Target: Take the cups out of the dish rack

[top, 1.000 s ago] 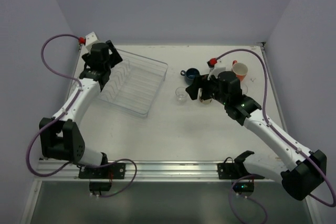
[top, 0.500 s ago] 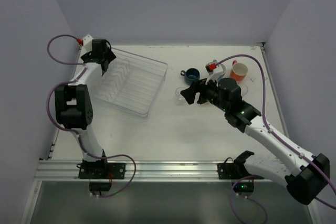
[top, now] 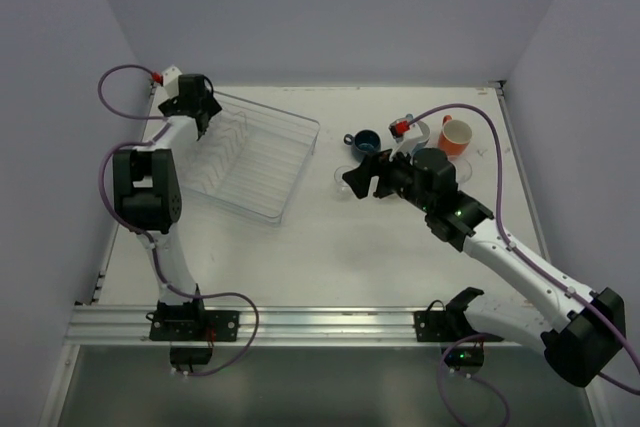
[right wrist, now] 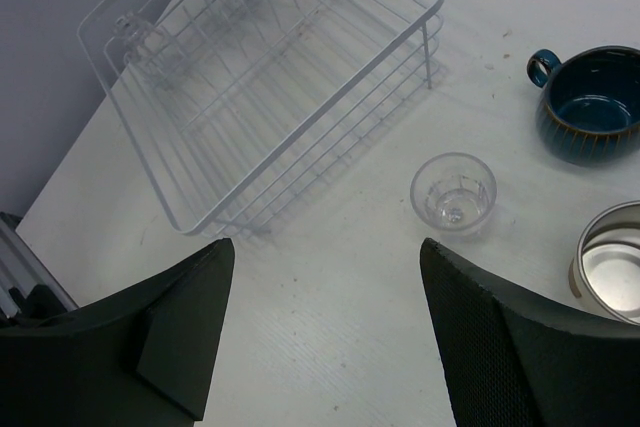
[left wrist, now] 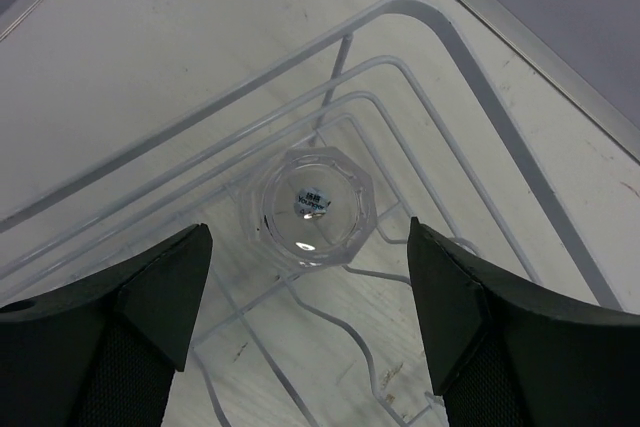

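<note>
Two arms reached out from the near edge of the bench (top: 330,267), and both of your sets of fingers stood open, holding nothing. Nearer to you, the right fingers (right wrist: 170,337) hung spread above the middle of the bench, just right of the dish rack (top: 250,162). Below and ahead of them a clear tumbler (right wrist: 453,194) stood upright on the bench, near the rack's corner leg but apart from it. A metal cup (right wrist: 610,259) stood beside it, partly cut off by the edge of the right wrist view. Further back sat a dark blue handled cup (right wrist: 590,107), upright, its handle toward the rack. An orange cup (top: 457,135) lay off to the far right. The rack sat slantwise on the left half of the bench. At its far left corner your left fingers (left wrist: 130,307) pointed down, spread on either side of another clear tumbler (left wrist: 312,207) without touching it. That tumbler sat inside the rack's curved corner wires. You could not tell whether it stood mouth up or mouth down.
</note>
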Robot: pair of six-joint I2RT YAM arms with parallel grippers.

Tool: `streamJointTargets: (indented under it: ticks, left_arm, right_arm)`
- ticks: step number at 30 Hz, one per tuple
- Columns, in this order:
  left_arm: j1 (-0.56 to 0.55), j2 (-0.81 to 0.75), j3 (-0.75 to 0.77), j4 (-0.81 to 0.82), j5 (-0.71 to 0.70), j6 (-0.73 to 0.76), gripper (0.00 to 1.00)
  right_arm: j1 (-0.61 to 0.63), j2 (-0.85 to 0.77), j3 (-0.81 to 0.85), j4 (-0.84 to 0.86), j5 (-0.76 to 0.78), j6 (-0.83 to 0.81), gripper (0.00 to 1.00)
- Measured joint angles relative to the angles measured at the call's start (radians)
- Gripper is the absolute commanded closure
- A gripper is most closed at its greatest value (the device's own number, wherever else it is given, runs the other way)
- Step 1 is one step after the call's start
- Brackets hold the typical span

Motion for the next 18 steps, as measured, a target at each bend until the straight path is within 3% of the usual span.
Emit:
streamJointTargets:
  ticks: [5,12,18]
  left_arm:
    - [0.018,0.026,0.019,0.024,0.006,0.018,0.29]
    - [0.023,0.044,0.025,0.035,0.027,0.023,0.34]
    - [0.024,0.050,0.026,0.047,0.046,0.027,0.55]
  right_arm:
    - [0.000,0.006,0.000,0.002,0.000,0.000,0.23]
    - [0.000,0.006,0.000,0.002,0.000,0.000,0.23]
    - [0.000,0.006,0.000,0.002,0.000,0.000,0.23]
